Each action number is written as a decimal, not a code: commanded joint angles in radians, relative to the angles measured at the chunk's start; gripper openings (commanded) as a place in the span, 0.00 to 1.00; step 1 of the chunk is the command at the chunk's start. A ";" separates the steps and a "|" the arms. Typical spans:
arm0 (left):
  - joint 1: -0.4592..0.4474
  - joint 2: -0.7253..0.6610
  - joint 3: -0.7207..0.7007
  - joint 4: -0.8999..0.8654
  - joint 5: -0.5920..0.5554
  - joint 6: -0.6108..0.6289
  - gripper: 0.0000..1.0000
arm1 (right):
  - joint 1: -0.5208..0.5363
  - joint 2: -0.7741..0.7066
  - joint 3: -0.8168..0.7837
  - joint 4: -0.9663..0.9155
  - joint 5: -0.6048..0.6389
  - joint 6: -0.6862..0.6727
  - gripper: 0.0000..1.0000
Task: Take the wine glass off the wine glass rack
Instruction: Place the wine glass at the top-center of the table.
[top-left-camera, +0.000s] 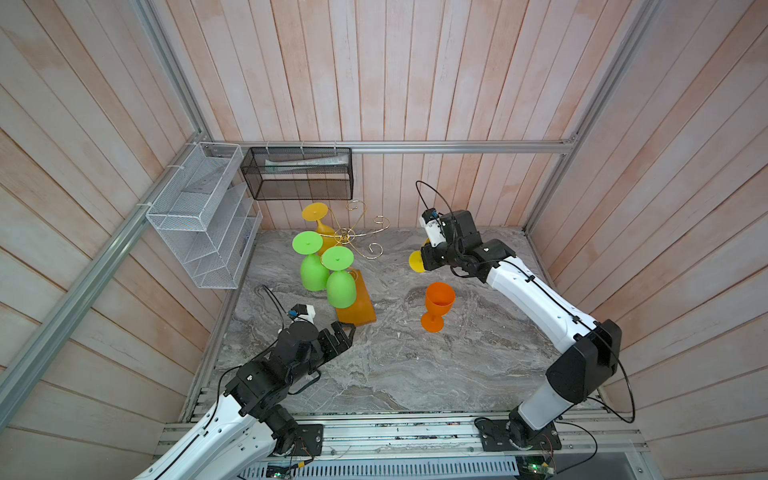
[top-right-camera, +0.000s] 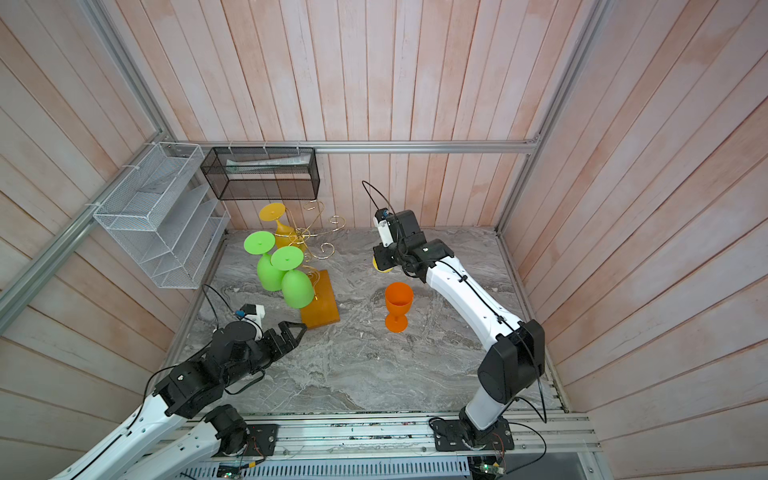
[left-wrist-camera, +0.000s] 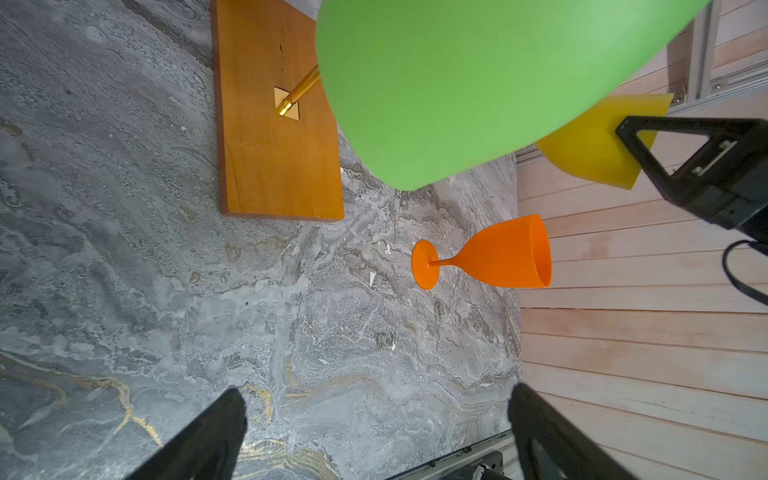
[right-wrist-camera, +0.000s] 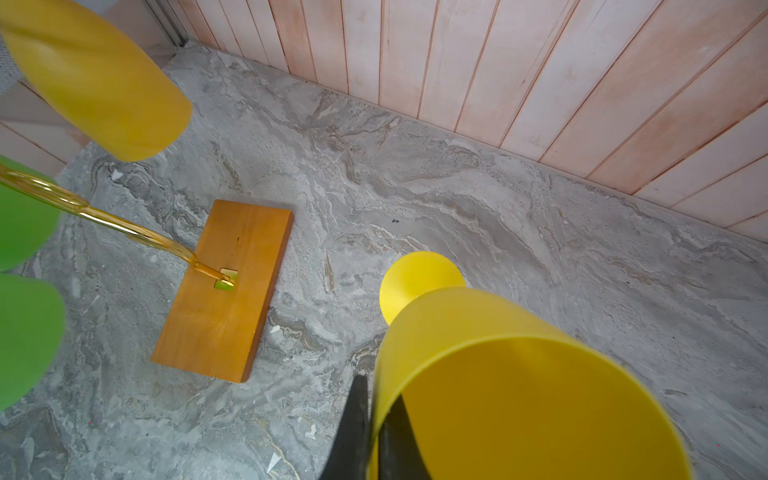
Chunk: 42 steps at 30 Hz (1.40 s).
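Note:
The wine glass rack (top-left-camera: 353, 235) (top-right-camera: 313, 235) is thin gold wire on an amber wooden base (top-left-camera: 359, 309) (left-wrist-camera: 274, 158) (right-wrist-camera: 224, 291), at the back left. Two green glasses (top-left-camera: 313, 270) (top-left-camera: 340, 286) and an amber-yellow one (top-left-camera: 320, 220) (right-wrist-camera: 95, 79) hang upside down from it. Away to the rack's right, my right gripper (right-wrist-camera: 376, 386) is shut on the rim of a yellow wine glass (right-wrist-camera: 519, 395) (top-left-camera: 417, 261) (top-right-camera: 381, 266), one finger inside and one outside. My left gripper (top-left-camera: 351, 332) (top-right-camera: 301, 328) (left-wrist-camera: 376, 392) stands open and empty by the base's near end.
An orange glass (top-left-camera: 438, 305) (top-right-camera: 398, 305) (left-wrist-camera: 498, 257) stands upright on the marble table, near the right arm. A white wire shelf (top-left-camera: 199, 216) and a black mesh basket (top-left-camera: 299, 172) hang on the walls behind the rack. Wooden walls close in three sides.

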 joint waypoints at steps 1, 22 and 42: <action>0.004 0.009 0.017 0.023 0.009 0.025 1.00 | -0.011 0.043 0.054 -0.058 0.003 -0.045 0.00; 0.003 0.040 0.037 0.023 0.001 0.048 1.00 | -0.014 0.279 0.191 -0.175 0.013 -0.082 0.00; 0.003 0.044 0.037 0.027 0.007 0.056 1.00 | -0.016 0.360 0.242 -0.193 -0.002 -0.091 0.05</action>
